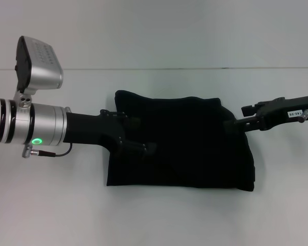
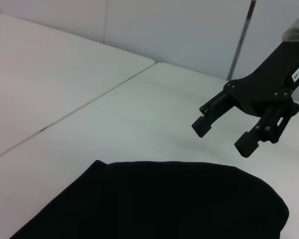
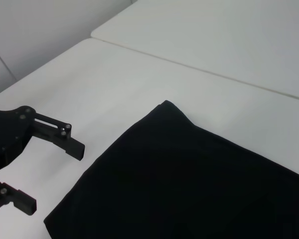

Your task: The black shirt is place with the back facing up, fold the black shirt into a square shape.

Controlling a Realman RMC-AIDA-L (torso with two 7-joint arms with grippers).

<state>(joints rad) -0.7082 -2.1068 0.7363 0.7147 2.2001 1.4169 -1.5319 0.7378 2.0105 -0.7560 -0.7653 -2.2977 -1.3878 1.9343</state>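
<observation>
The black shirt [image 1: 185, 143] lies folded into a rough rectangle on the white table [image 1: 154, 220]; it also shows in the left wrist view [image 2: 159, 204] and the right wrist view [image 3: 189, 184]. My left gripper [image 1: 137, 134] hovers at the shirt's left side. The right wrist view shows it open [image 3: 52, 177], with nothing between its fingers. My right gripper [image 1: 230, 123] hangs at the shirt's upper right edge. In the left wrist view it stands open [image 2: 223, 135] just past the fabric, holding nothing.
A seam [image 2: 89, 99] between two white tabletops runs behind the shirt, also visible as a seam [image 3: 214, 74] in the right wrist view. Bare table lies in front of and beside the shirt. A wall stands behind the table's far edge [image 1: 195, 68].
</observation>
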